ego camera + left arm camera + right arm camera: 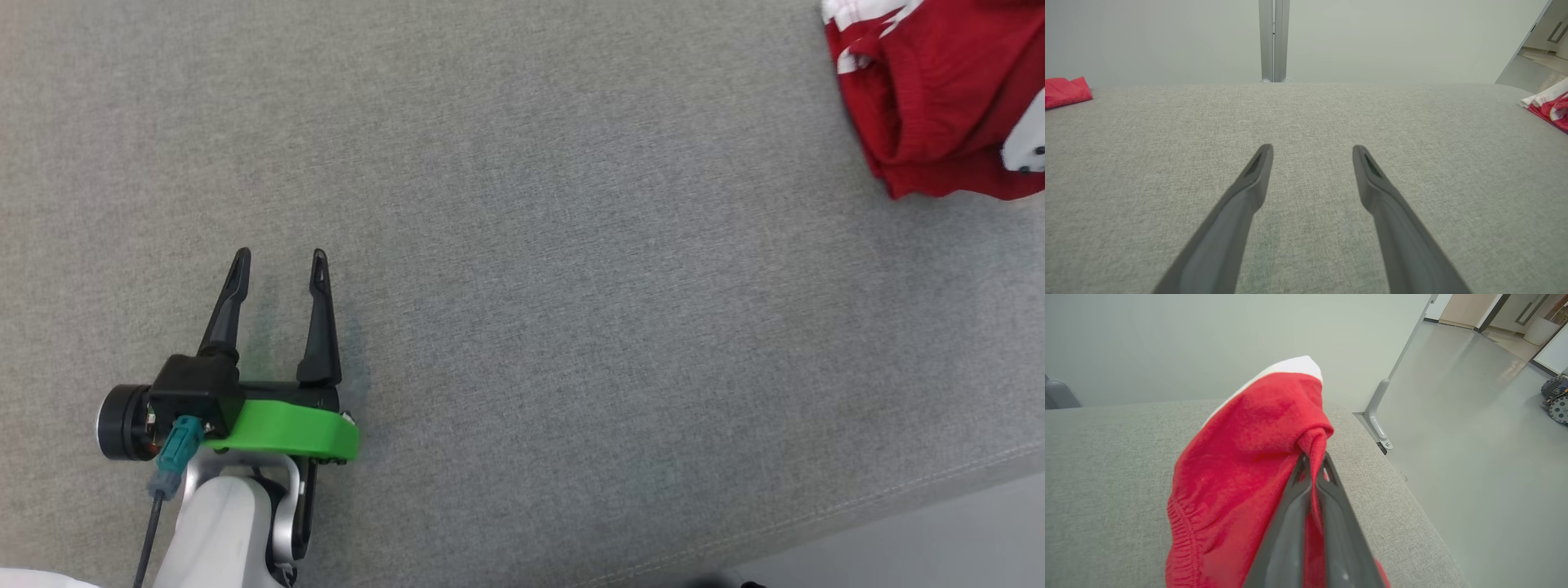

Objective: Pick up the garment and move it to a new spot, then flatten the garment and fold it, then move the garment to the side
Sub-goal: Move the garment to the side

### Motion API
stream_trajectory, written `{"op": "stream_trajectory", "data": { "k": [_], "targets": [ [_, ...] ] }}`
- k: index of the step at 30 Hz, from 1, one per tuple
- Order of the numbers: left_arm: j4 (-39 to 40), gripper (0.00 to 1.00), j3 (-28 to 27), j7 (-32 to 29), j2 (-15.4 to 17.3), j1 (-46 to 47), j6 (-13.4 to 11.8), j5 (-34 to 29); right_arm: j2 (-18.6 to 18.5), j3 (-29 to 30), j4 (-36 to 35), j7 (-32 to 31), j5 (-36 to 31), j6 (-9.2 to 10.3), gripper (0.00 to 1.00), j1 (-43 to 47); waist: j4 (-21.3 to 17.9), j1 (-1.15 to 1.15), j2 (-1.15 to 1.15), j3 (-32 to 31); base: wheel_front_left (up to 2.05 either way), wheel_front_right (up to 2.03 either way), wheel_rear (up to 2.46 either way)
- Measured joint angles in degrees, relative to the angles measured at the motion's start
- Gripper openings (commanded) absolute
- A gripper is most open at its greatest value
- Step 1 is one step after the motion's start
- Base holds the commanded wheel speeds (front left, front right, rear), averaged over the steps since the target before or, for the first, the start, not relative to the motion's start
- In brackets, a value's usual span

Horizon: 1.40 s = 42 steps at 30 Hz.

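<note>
The garment is red cloth with white trim, bunched at the top right corner of the head view on the grey fabric surface. In the right wrist view my right gripper is shut on a pinched fold of the garment, which is lifted into a hump in front of the fingers. A pale part of the right arm shows over the cloth at the right edge. My left gripper hovers open over bare fabric at the lower left, far from the garment. Its wrist view shows the garment's edge far right.
The grey upholstered surface ends in a seamed edge at the lower right, with floor beyond. Another red cloth lies at the far left of the left wrist view. A metal post stands behind the surface.
</note>
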State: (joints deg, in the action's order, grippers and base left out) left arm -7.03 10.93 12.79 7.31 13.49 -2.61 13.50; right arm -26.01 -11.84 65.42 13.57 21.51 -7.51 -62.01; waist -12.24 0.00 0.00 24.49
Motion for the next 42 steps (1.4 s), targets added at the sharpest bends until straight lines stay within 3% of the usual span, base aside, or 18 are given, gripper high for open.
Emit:
{"op": "stream_trajectory", "data": {
  "k": [5, 6, 7, 8, 13, 23, 37, 42],
  "targets": [
    [1.29, 1.00, 0.78, -0.41, 0.07, 0.09, -0.15, -0.24, -2.67, 2.16, 3.41, 0.96, -2.00, 0.00, 0.00, -1.97, 2.17, 0.00, 0.00, 2.68, 0.00, 0.00, 0.00],
    [1.35, 1.00, 0.87, -0.44, 0.08, 0.10, -0.15, -0.30, -2.85, 2.29, 3.68, 1.10, -2.59, 0.00, 0.33, -2.08, 2.44, 0.00, 0.00, 3.08, 0.00, 0.00, 0.00],
    [1.38, 1.00, 1.03, -0.47, 0.09, 0.10, -0.16, -0.37, -3.05, 2.33, 3.88, 1.15, -3.31, 0.00, 0.76, -2.14, 2.68, 0.00, 0.00, 3.45, 0.00, 0.00, 0.00],
    [1.43, 1.00, 1.25, -0.63, 0.08, 0.13, -0.18, -0.38, -3.50, 2.59, 3.81, 1.18, -4.66, 0.00, 1.00, -2.21, 3.02, 0.00, 0.00, 3.95, 0.00, 0.00, 0.00],
    [1.48, 1.00, 1.91, -0.70, -0.03, 0.56, -0.22, -0.45, -3.78, 8.21, -1.76, 1.48, -8.16, 0.00, 1.00, -1.67, 3.83, 0.00, 0.00, 5.06, 0.00, 0.00, 0.00],
    [-0.29, 1.00, 1.71, 0.03, -0.31, 0.74, -0.43, 0.56, 2.98, 12.95, -11.71, 1.47, -14.16, 0.00, 1.00, 5.58, 3.25, 0.01, 0.00, 1.85, 0.00, 0.00, 0.00],
    [-7.58, 1.00, -1.96, 1.99, -1.81, -2.88, -0.77, 4.80, 9.92, 3.66, -19.69, 1.47, -8.67, 0.00, 1.00, 15.11, 3.75, 0.00, 0.00, -9.89, 0.00, 0.00, 0.00],
    [-8.81, 1.00, -3.54, 2.16, -2.37, -6.30, -0.87, 5.23, 12.35, 2.09, -24.16, 1.48, -7.43, 0.00, 1.00, 22.32, 4.74, 0.00, 0.00, -15.24, 0.00, 0.00, 0.00]
  ]
}}
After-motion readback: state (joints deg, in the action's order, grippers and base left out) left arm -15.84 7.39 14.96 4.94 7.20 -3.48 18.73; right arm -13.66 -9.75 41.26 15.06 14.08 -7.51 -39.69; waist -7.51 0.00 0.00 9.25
